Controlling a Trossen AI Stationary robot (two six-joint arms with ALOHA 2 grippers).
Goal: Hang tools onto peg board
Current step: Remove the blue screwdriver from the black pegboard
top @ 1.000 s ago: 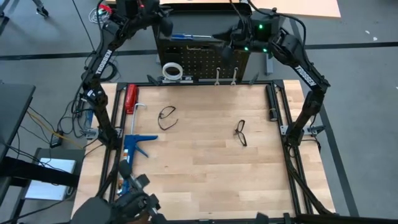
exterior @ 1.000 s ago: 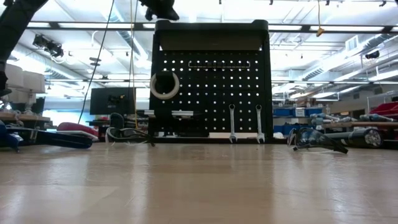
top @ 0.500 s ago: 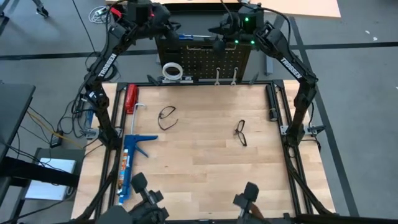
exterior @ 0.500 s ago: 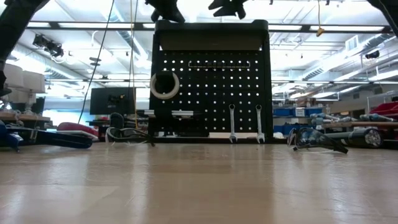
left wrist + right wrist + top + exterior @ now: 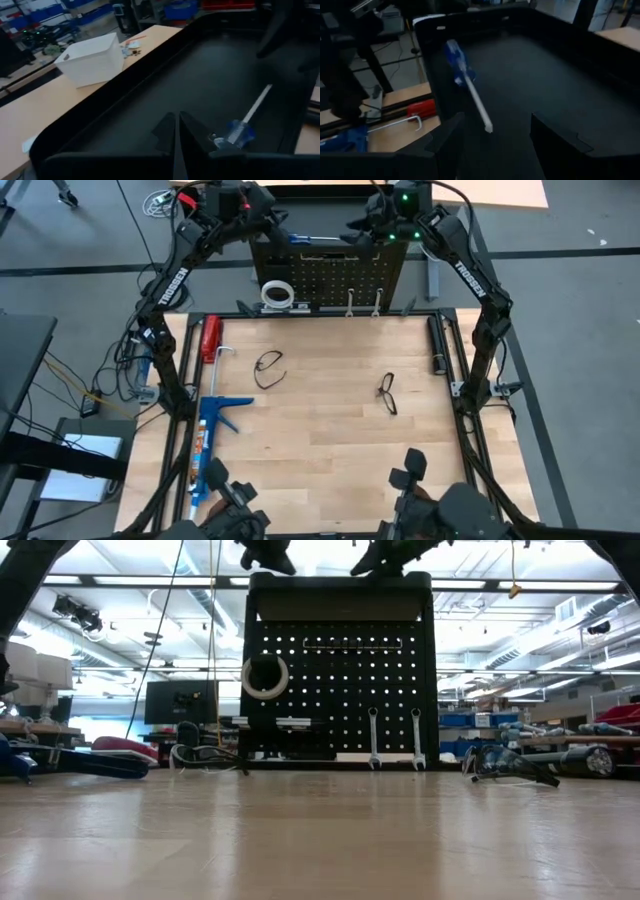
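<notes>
Hovering over the peg board (image 5: 330, 275) top tray, the left gripper (image 5: 176, 135) is closed empty and the right gripper (image 5: 492, 142) spread, a blue-handled screwdriver (image 5: 465, 82) between them. Below lies the pale wooden tabletop (image 5: 320, 450). "TROSSEN" marks both arms.

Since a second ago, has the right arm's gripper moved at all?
Yes. In the low view the right gripper has come down toward the peg board's top tray.

Peg board (image 5: 340, 680) black w/ regular hole grid; screwdriver (image 5: 461, 69) blue handle, pale shaft; tape roll (image 5: 264, 678) white; wrenches (image 5: 373, 738) silver.
</notes>
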